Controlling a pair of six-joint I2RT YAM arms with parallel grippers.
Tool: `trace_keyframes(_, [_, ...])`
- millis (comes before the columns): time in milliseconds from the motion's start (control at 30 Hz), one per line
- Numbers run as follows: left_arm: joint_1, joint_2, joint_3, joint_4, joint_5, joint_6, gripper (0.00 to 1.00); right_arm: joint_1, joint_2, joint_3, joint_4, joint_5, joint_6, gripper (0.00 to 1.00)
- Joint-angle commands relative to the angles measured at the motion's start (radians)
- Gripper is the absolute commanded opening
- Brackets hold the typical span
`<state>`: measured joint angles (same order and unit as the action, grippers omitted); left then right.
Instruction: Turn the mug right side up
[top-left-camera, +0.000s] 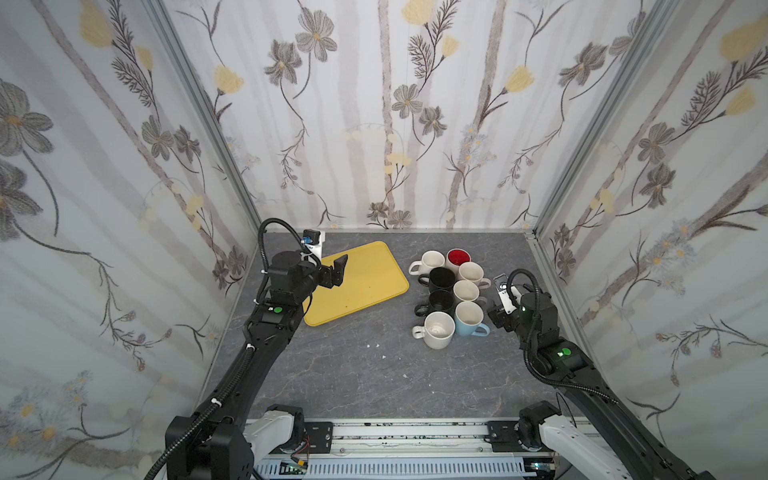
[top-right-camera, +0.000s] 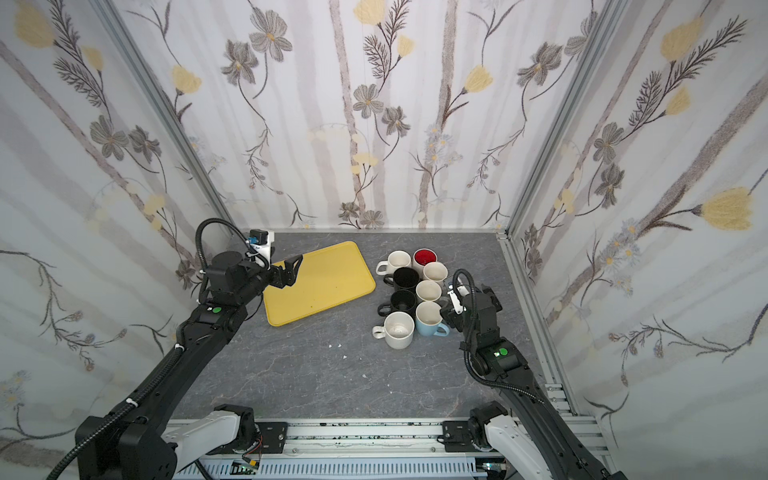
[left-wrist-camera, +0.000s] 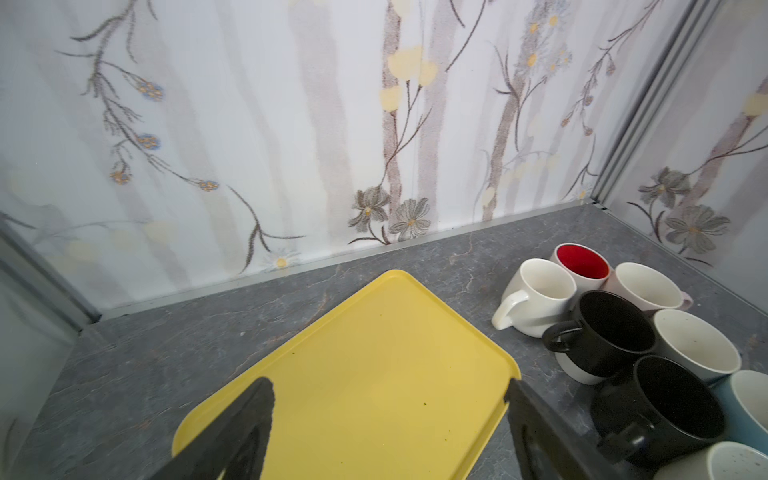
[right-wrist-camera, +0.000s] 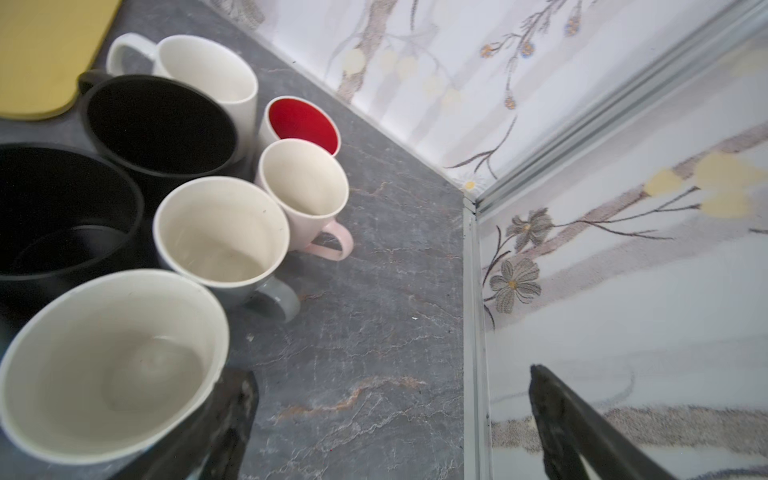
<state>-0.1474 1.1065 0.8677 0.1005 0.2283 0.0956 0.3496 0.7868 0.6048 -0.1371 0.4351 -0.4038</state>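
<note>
eight mugs (top-left-camera: 451, 291) stand packed right of centre in both top views on the surface (top-left-camera: 353, 374), every mouth up, so the job looks done. the blue mug (top-left-camera: 469, 320), at the cluster's lower right, sits just beside the right end effector (right-wrist-camera: 390, 374), jaws wide and empty. the left end effector (left-wrist-camera: 388, 384) hangs open over the yellow tray (top-left-camera: 365, 286), left of centre. neighbours crowd any regrasp.

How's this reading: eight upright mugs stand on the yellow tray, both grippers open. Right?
Not quite: the eight upright mugs stand on the table beside the yellow tray, not on it, as both top views show. The left gripper and right gripper are open.
</note>
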Motion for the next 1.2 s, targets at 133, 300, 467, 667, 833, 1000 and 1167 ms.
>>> trace_keyframes(133, [0.052, -0.032, -0.062, 0.025, -0.148, 0.001, 1.0, -0.11, -0.005, -0.084, 0.276, 0.073, 0.322, 1.0])
trace_keyframes(300, [0.08, -0.043, -0.131, 0.095, -0.276, -0.107, 1.0, -0.247, -0.014, -0.21, 0.471, -0.028, 0.511, 1.0])
trace_keyframes(467, [0.088, -0.064, -0.213, 0.168, -0.326, -0.111, 1.0, -0.29, -0.009, -0.369, 0.71, -0.035, 0.54, 1.0])
trace_keyframes(667, [0.088, -0.128, -0.463, 0.481, -0.381, -0.041, 1.0, -0.302, 0.081, -0.462, 0.857, -0.047, 0.534, 1.0])
trace_keyframes(833, [0.089, -0.109, -0.569, 0.632, -0.422, -0.04, 1.0, -0.302, 0.151, -0.494, 0.958, -0.129, 0.506, 1.0])
trace_keyframes(1000, [0.101, -0.014, -0.584, 0.69, -0.402, -0.047, 1.0, -0.316, 0.241, -0.536, 1.125, -0.134, 0.512, 1.0])
trace_keyframes(1167, [0.151, 0.081, -0.622, 0.821, -0.345, -0.122, 1.0, -0.349, 0.322, -0.548, 1.229, -0.168, 0.536, 1.0])
